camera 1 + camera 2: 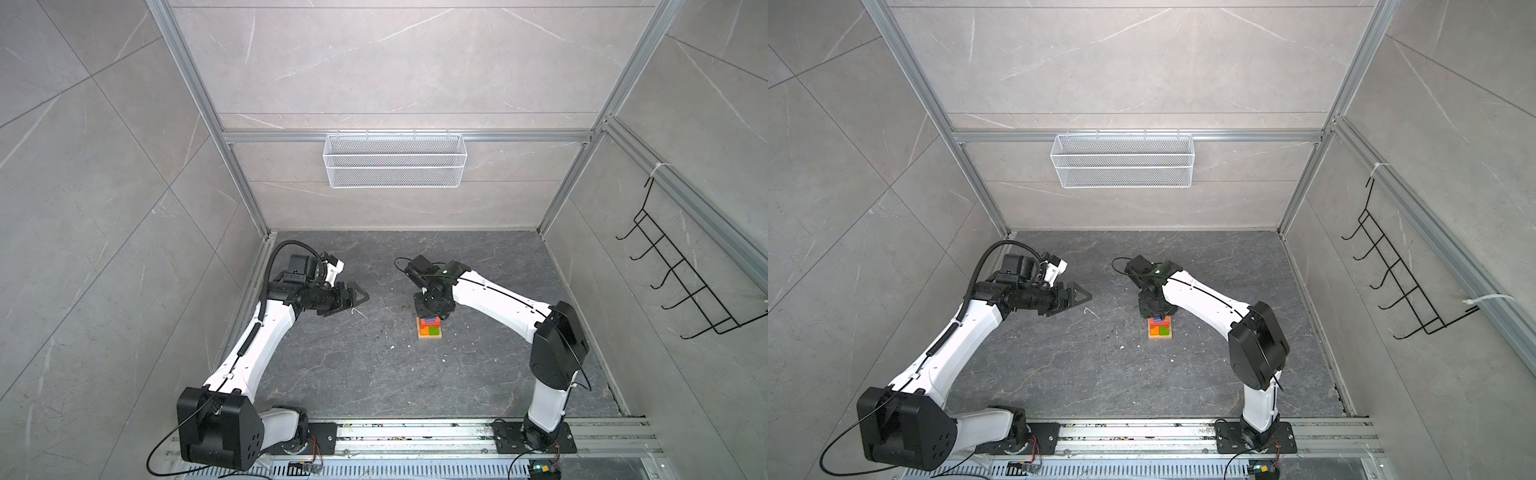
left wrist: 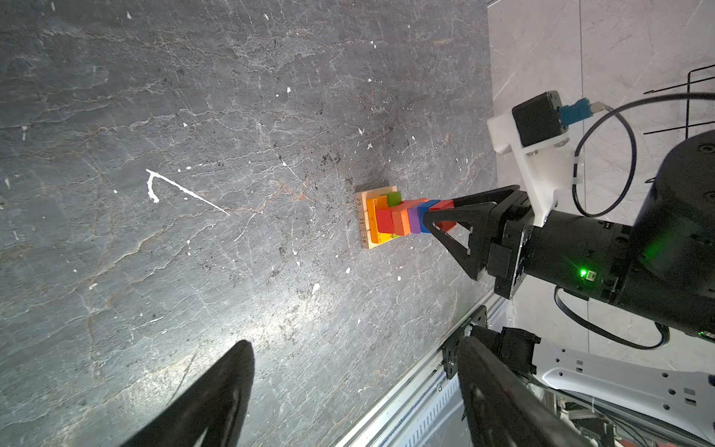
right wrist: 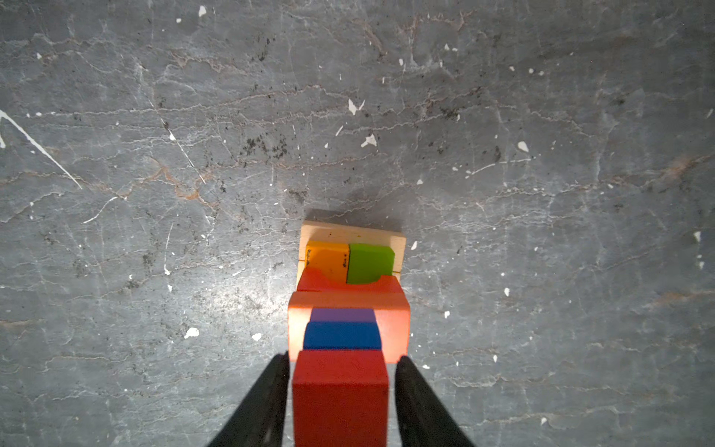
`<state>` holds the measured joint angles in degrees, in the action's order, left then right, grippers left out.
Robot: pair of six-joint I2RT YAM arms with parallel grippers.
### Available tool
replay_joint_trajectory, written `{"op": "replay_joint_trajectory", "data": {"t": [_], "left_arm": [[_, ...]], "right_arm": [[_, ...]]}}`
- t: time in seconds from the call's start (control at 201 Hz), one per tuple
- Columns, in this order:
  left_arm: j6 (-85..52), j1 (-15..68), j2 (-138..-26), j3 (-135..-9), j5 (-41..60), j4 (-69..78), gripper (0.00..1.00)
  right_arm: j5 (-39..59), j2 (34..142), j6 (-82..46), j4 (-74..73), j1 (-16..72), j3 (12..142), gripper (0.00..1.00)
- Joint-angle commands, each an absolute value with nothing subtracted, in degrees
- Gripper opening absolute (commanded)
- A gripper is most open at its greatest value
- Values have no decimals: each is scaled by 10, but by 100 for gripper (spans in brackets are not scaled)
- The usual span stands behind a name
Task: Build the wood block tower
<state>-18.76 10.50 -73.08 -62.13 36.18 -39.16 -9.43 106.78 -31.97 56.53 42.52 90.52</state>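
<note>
The tower (image 1: 430, 330) (image 1: 1160, 328) stands mid-floor: a tan base (image 3: 350, 232), an orange block (image 3: 327, 257) and a green block (image 3: 369, 261), then red and orange layers, a purple cube (image 3: 342, 315) and a blue cube (image 3: 342, 336). A red cube (image 3: 340, 394) (image 2: 445, 205) sits on top. My right gripper (image 3: 342, 358) (image 2: 437, 216) comes down over the tower top, open, with a narrow gap between each finger and the red cube. My left gripper (image 1: 359, 297) (image 2: 354, 348) hangs open and empty, well to the tower's left.
A white mesh basket (image 1: 395, 160) hangs on the back wall and a black wire rack (image 1: 681, 266) on the right wall. An aluminium rail (image 1: 415, 432) runs along the front edge. White scratches and flecks mark the dark stone floor (image 1: 374, 374).
</note>
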Motion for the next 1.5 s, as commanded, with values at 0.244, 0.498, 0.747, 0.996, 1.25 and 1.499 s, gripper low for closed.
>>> {"op": "replay_joint_trajectory", "data": {"t": [0.244, 0.498, 0.747, 0.996, 1.25, 1.499], "left_arm": [[-173, 106, -729, -622, 374, -384, 85], [-170, 106, -729, -622, 369, -382, 85], [-170, 106, -724, -616, 353, -366, 86], [-163, 106, -720, -602, 317, -336, 91], [-152, 106, -719, -596, 231, -304, 100], [-75, 105, -719, -563, 136, -239, 99]], "right_arm": [[-116, 1027, -298, 564, 429, 923, 69], [-152, 983, -274, 550, 415, 919, 91], [-151, 897, -236, 460, 356, 839, 98], [-153, 801, -210, 344, 250, 717, 100], [-172, 745, -200, 193, 152, 562, 100], [-166, 713, -206, 55, 77, 444, 100]]}}
